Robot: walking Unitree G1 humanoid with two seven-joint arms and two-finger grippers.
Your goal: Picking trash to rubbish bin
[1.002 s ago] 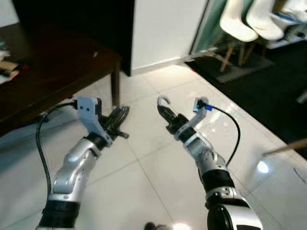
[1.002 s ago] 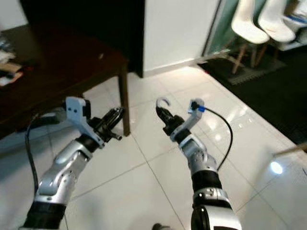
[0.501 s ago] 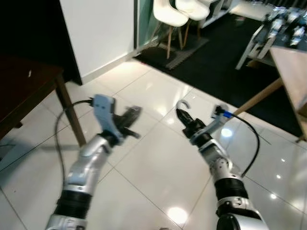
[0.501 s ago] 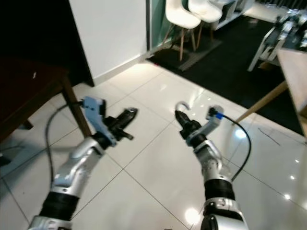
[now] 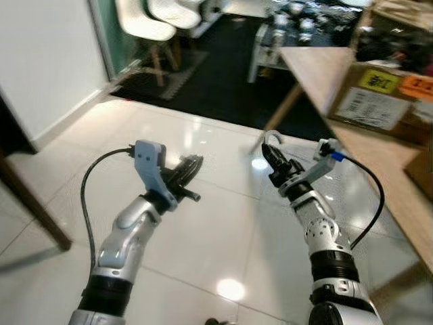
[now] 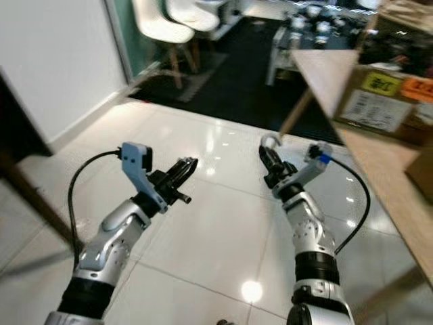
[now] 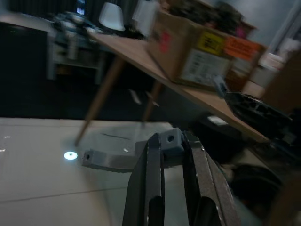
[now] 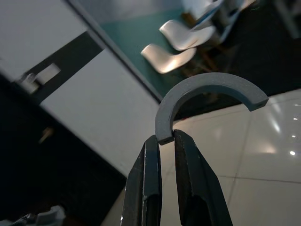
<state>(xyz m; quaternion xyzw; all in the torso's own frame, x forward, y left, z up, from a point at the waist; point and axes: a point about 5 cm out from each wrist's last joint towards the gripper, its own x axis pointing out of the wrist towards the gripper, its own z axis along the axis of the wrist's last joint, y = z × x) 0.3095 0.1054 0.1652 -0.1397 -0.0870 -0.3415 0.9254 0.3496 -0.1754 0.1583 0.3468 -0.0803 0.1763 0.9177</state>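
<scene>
Here, right hand [image 5: 272, 153] clenched on a grey curved piece [image 8: 207, 96], left hand [image 5: 191, 164] clenched on another grey piece, both above white tiled floor [image 5: 223, 230], wooden counter [image 5: 325, 74] with cardboard box [image 5: 379, 95] far right.

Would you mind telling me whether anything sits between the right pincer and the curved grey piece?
Nothing does: the right pincer is shut on one end of the curved grey piece. No rubbish bin can be made out.

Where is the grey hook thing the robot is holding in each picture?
Left eye view: hook sits just right of centre, above the right gripper.
Right eye view: right of centre.
Left wrist view: I cannot make it out.
Right wrist view: centre, pinched at one end.
Shared landmark: white chairs.
</scene>
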